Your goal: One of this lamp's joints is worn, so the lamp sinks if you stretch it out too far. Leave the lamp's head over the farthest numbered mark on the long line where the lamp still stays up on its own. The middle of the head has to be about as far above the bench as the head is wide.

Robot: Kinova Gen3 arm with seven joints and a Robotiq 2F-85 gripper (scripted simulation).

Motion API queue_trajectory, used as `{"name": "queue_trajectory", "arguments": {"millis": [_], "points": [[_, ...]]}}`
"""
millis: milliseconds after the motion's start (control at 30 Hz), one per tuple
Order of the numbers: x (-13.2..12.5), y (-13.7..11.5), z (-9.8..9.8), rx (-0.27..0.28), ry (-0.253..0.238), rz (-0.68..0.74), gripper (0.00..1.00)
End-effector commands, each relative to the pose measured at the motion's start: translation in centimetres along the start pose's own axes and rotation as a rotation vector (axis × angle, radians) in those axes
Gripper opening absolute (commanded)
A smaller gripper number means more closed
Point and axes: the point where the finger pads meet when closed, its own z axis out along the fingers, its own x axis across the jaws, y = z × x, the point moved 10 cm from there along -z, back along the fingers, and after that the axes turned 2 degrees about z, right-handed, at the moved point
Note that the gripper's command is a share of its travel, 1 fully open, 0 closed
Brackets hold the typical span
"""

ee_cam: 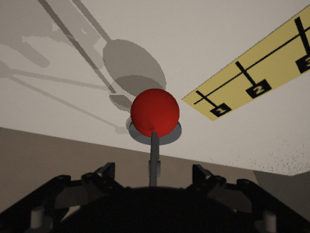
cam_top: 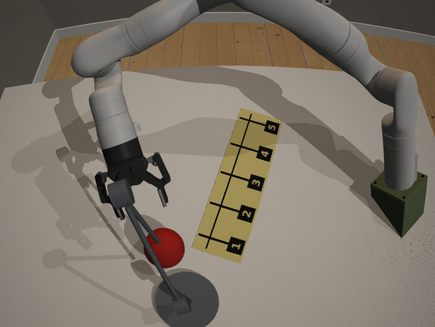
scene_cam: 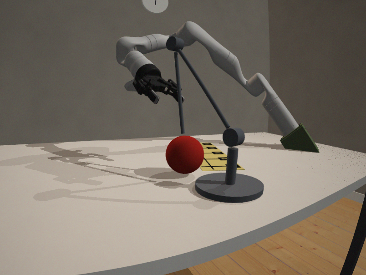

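The lamp stands on a round grey base near the front of the bench. Its two thin rods fold up to a grey elbow joint. The red ball head hangs low over the bench, left of mark 1 and off the yellow strip. The strip's marks run up to 5. My gripper is open just below the elbow. The head's rod runs beyond its fingertips.
The arm's green base block stands at the right edge of the bench. The arm arches high over the strip. The bench's front edge is close in front of the lamp base in the exterior view.
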Motion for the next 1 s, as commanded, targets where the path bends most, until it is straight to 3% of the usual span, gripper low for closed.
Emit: {"name": "queue_trajectory", "arguments": {"millis": [0,633,967], "points": [[0.1,0.2,0.8,-0.002,0.005,-0.001,1.00],[0.0,0.0,5.0,-0.001,0.001,0.001,1.00],[0.1,0.1,5.3,-0.002,0.005,0.000,1.00]]}}
